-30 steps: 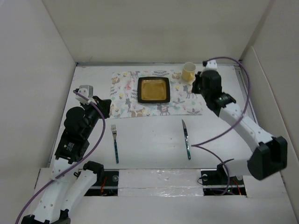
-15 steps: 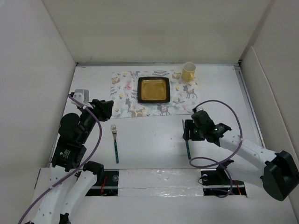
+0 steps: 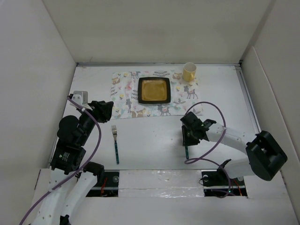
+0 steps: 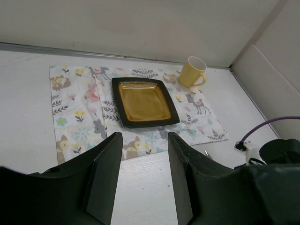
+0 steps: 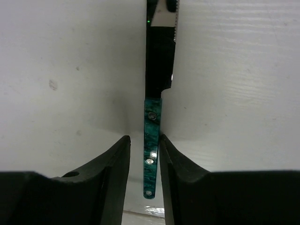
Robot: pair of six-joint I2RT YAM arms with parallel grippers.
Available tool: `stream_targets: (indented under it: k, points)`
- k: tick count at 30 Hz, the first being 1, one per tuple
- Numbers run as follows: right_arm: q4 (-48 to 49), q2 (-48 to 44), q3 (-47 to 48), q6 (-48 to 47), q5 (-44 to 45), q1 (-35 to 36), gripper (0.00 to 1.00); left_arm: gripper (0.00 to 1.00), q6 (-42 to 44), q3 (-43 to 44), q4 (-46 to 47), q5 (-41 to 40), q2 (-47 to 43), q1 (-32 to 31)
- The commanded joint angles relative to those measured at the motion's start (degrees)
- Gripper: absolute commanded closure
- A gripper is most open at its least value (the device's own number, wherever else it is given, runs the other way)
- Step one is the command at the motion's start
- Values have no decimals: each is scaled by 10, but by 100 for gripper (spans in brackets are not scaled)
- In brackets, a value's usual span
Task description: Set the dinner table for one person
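My right claw [image 5: 144, 140] has dropped from the mug [image 3: 189, 71] to the knife [image 5: 157, 70], 5 o'clock of the plate [image 3: 153, 90] on the bench [image 3: 150, 140]. It sits slightly open astride the handle, closing to grip; my left claw [image 4: 144, 138] waits open, empty.

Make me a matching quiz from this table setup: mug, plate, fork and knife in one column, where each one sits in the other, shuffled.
1. mug
2. plate
3. fork
4. knife

A. middle of the cloth mat
B. bare dinner table, in front of the mat's left end
C. between the fingers of the right gripper
D. far right corner of the mat

Pairs: 1-D, 2-A, 3-B, 4-C
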Motion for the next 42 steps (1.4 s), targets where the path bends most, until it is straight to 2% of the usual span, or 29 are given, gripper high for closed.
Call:
stream_targets:
  k: [1,3,8,10,13,18,21,25,26,31,32,36,39,42]
  points:
    - [-4,57,12,12,-21,13,71,60,2,12,23,3,-14,3]
    - [3,72,9,23,-25,22,78,60,2,11,25,6,-15,3]
    - [-26,94,36,47,21,63,88,60,3,17,18,-7,-24,-2]
    - [-27,110,43,57,40,70,99,60,3,18,17,-7,-30,-2]
    - [-34,108,54,74,66,96,100,60,3,17,16,-14,-30,-8]
    - [-98,37,125,59,114,109,100,60,3,13,19,-5,-24,-8]
    - [-119,25,195,10,138,81,100,60,2,12,20,-5,-24,-8]
    - [-94,36,259,-71,124,20,100,60,3,11,19,-13,-22,-8]
    - [-62,44,279,-82,117,-3,100,60,2,11,20,-12,-22,-8]
    - [38,157,350,-147,78,-87,100,59,2,9,23,-16,-20,-8]
    - [61,182,365,-149,68,-115,100,56,3,7,23,-15,-18,-8]
    - [38,312,503,-180,45,-150,100,53,2,6,22,-19,-7,-8]
    - [26,381,567,-187,40,-172,100,53,2,6,23,-19,-7,-8]
    - [34,423,586,-182,17,-190,100,52,2,6,22,-23,-4,-8]
